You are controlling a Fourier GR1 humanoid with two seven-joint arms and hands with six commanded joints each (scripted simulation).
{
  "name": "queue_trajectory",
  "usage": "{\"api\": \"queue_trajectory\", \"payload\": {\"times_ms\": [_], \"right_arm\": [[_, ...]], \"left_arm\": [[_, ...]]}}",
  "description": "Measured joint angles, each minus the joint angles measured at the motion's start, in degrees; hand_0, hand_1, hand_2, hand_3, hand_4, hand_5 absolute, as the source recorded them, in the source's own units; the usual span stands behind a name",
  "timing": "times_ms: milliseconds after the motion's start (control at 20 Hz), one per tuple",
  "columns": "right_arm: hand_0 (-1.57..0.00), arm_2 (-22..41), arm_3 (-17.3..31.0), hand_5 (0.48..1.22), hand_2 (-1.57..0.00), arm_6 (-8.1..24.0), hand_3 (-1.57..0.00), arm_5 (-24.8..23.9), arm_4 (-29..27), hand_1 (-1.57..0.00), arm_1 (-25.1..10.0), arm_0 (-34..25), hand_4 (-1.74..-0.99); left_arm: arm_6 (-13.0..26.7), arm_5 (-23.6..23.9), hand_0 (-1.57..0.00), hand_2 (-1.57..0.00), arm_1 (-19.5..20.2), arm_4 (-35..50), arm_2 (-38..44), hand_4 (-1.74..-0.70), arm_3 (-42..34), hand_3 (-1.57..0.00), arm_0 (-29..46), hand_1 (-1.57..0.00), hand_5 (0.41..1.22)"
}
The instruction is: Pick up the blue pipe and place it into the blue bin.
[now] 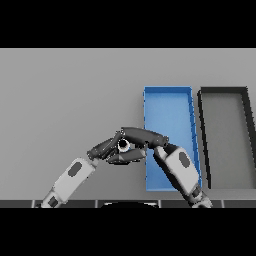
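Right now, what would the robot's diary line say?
left robot hand: meets right beside blue bin | right robot hand: over bin's left edge | blue bin: looks empty | black bin: right of blue | blue pipe: between the hands' fingers

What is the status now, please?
Left hand and right hand meet beside blue bin. Blue pipe between their fingers. Dark bin further right.

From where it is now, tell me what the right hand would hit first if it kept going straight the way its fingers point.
The right hand points toward the view's left, and the left hand lies first in that line; their fingertips already meet around a small pale object, probably the pipe. Depth between them is unclear.
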Motion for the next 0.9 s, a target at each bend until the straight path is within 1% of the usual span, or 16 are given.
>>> {"api": "queue_trajectory", "payload": {"times_ms": [50, 100, 150, 200, 250, 300, 400, 450, 500, 600, 650, 700, 750, 800, 850, 900], "right_arm": [[-1.57, -0.35, -0.49, 1.214, -1.57, -0.79, -1.56, 0.66, -0.53, -1.57, 0.08, 0.62, -1.484], [-1.57, -1.02, -0.15, 1.215, -1.57, -1.65, -1.57, 0.89, -0.74, -1.57, 0.24, 0.4, -1.484], [-1.57, -0.85, 0.05, 1.216, -1.57, -0.77, -1.57, 0.65, -0.29, -1.57, 1.07, 0.25, -1.484], [-1.57, -1.07, 0.46, 1.217, -1.57, -1.21, -1.57, 0.64, -0.14, -1.57, 1.35, 0.39, -1.484], [-1.57, -1.58, 0.5, 1.218, -1.57, -1.66, -1.57, 0.37, -0.09, -1.57, 1.34, 0.15, -1.485], [-1.57, -1.22, 0.67, 1.219, -1.57, -1.71, -1.57, -0.09, 0.7, -1.57, 2.26, -0.2, -1.485], [-1.57, -1.52, -0.43, 1.219, -1.57, -2.84, -1.57, 0.26, 0.59, -1.57, 1.68, 0.61, -1.485], [-1.57, -1.68, -0.71, 1.22, -1.57, -2.78, -1.57, 0.18, 0.52, -1.57, 1.51, 0.69, -1.487], [-1.57, -1.92, -0.45, 1.22, -1.57, -2.56, -1.57, 0.52, 0.45, -1.57, 1.14, 0.77, -1.488], [-1.57, -1.79, -0.42, 1.22, -1.57, -2.32, -1.57, 0.01, 0.31, -1.57, 1.9, 0.87, -1.491], [-1.57, -2.67, 0.4, 1.22, -1.57, -2.07, -1.57, -0.66, 0.45, -1.57, 2.03, -0.35, -1.492], [-1.57, -2.91, 0.82, 1.221, -1.57, -0.42, -1.57, -1.35, -1.94, -1.57, 2.88, -0.64, -1.492], [-1.57, -3.78, 0.95, 1.221, -1.57, 1.79, -1.57, -2.57, -5.82, -1.57, 3.2, -1.54, -1.492], [-1.57, -4.52, 1.29, 1.221, -1.57, 4.29, -1.57, -3.73, -10.87, -1.57, 3.49, -1.99, -1.492], [-1.57, -5.15, 0.82, 1.221, -1.57, 5.73, -1.57, -5.0, -14.18, -1.57, 3.32, -2.69, -1.493], [-1.57, -5.73, 0.32, 1.221, -1.57, 8.22, -1.57, -7.07, -17.92, -1.57, 3.02, -3.68, -1.494]], "left_arm": [[-0.89, 0.55, -0.26, -0.21, 0.15, -1.31, -0.12, -0.95, -0.45, -0.09, 0.52, -0.21, 0.964], [1.29, 0.8, -0.2, -0.17, 0.13, -1.5, 0.33, -0.91, -0.72, -0.07, -0.02, -0.17, 0.901], [2.69, 1.52, -0.16, -0.14, -0.32, -1.97, 0.39, -0.88, -0.14, -0.05, -0.51, -0.13, 0.842], [3.86, 2.25, -0.13, -0.11, -0.61, -2.46, 0.37, -0.85, 0.31, -0.04, -0.35, -0.11, 0.794], [3.97, 2.24, -0.1, -0.09, -0.09, -2.55, 0.73, -0.84, 0.69, -0.03, -0.43, -0.09, 0.754], [3.83, 2.42, -0.08, -0.07, -0.39, -2.67, 0.84, -0.83, 1.17, -0.03, -0.84, -0.07, 0.719], [3.39, 2.62, -0.05, -0.04, -0.61, -2.19, 0.87, -0.83, 0.54, -0.02, -0.27, -0.04, 0.659], [3.52, 2.32, -0.04, -0.04, -0.37, -1.71, 0.99, -0.84, 0.55, -0.01, 0.23, -0.03, 0.636], [4.27, 2.6, -0.03, -0.03, -0.93, -1.23, 1.19, -0.85, 0.88, -0.01, 0.41, -0.03, 0.623], [8.43, 3.5, -0.02, -0.02, -1.44, -0.76, 1.06, -0.87, 0.41, -0.01, 1.56, -0.02, 0.612], [9.8, 3.54, -0.02, -0.01, -0.73, -0.25, 1.45, -0.88, -0.35, -0.01, 1.8, -0.01, 0.605], [10.34, 3.86, -0.01, -0.01, -1.08, -0.51, 1.21, -0.88, -0.24, 0.0, 1.95, -0.01, 0.593], [9.76, 4.04, -0.01, -0.01, -1.01, -0.77, 1.33, -0.88, -0.2, 0.0, 1.75, -0.01, 0.572], [10.58, 3.98, -0.01, -0.01, -1.01, -0.79, 1.18, -0.88, -0.36, 0.0, 1.63, -0.01, 0.555], [9.83, 3.71, -0.01, -0.01, -0.35, -0.78, 1.21, -0.87, -0.57, 0.0, 2.31, 0.0, 0.543], [10.63, 3.97, 0.0, 0.0, -0.76, -0.94, 1.06, -0.87, -0.43, 0.0, 2.13, 0.0, 0.535]]}}
